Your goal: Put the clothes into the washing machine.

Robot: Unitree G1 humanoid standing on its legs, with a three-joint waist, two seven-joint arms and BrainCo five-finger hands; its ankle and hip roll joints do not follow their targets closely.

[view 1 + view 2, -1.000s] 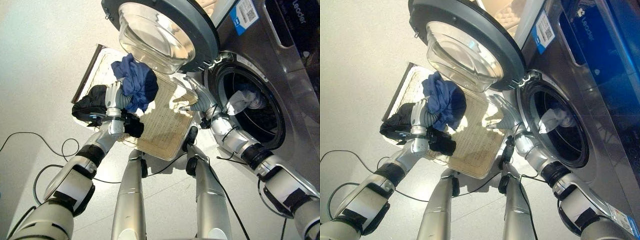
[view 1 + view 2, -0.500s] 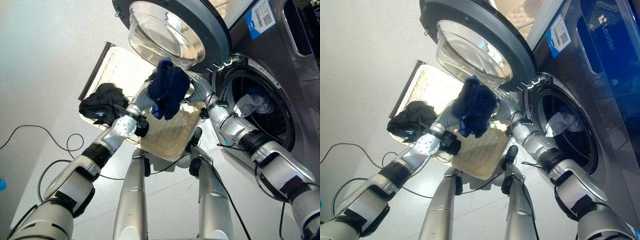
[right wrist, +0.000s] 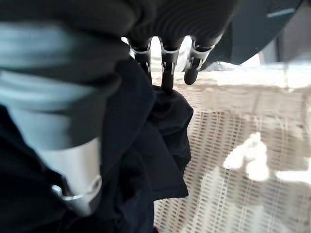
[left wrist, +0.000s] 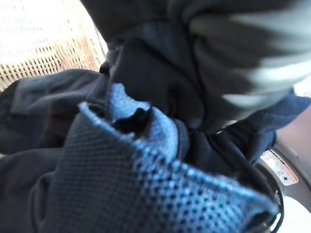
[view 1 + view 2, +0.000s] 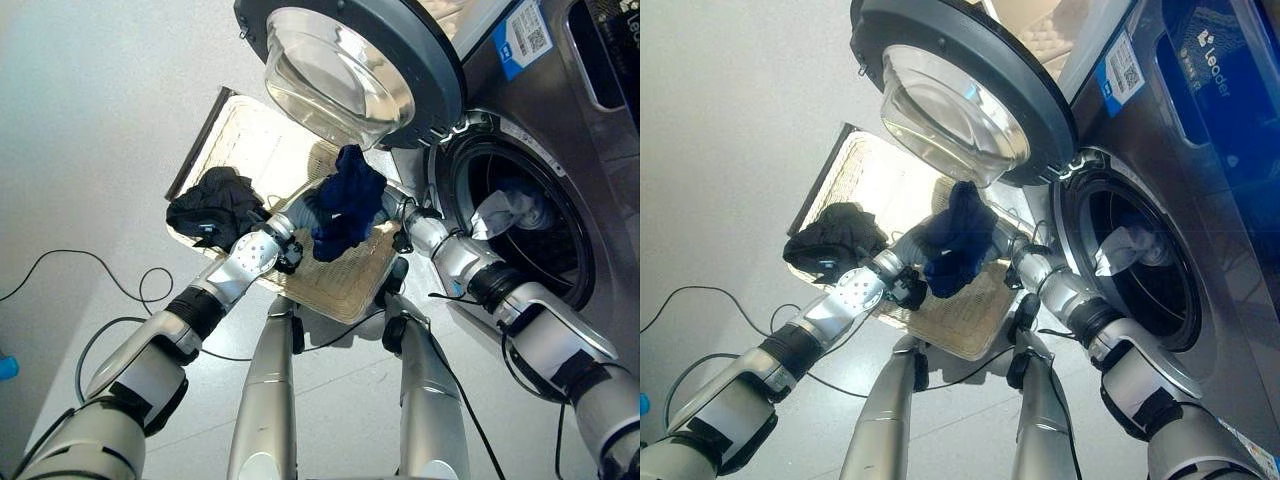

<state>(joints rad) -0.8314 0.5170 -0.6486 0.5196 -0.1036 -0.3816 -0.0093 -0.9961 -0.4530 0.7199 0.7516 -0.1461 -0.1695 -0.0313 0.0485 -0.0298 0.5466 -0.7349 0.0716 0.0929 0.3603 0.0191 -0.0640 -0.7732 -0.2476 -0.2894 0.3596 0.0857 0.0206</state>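
Observation:
A dark blue garment (image 5: 345, 205) hangs bunched above the white wicker basket (image 5: 250, 130), just left of the washing machine's drum opening (image 5: 530, 260). My left hand (image 5: 298, 215) comes in from the lower left and is shut on the garment, whose mesh folds (image 4: 121, 184) lie right against its fingers (image 4: 243, 63). My right hand (image 5: 393, 208) meets the garment from the drum side. Its fingers (image 3: 165, 68) are straight and rest on the cloth (image 3: 146, 145), with the thumb alongside. A black garment (image 5: 213, 203) lies on the basket's left rim.
The washer's round door (image 5: 420, 50) stands open above the basket and the hands. A pale cloth (image 5: 505, 210) lies inside the drum. The grey machine front (image 5: 590, 130) fills the right side, and light floor (image 5: 90, 120) spreads to the left.
My left hand has lifted the blue garment out of the basket and carried it right, towards the drum. My right hand has come over onto it. The camera has also shifted.

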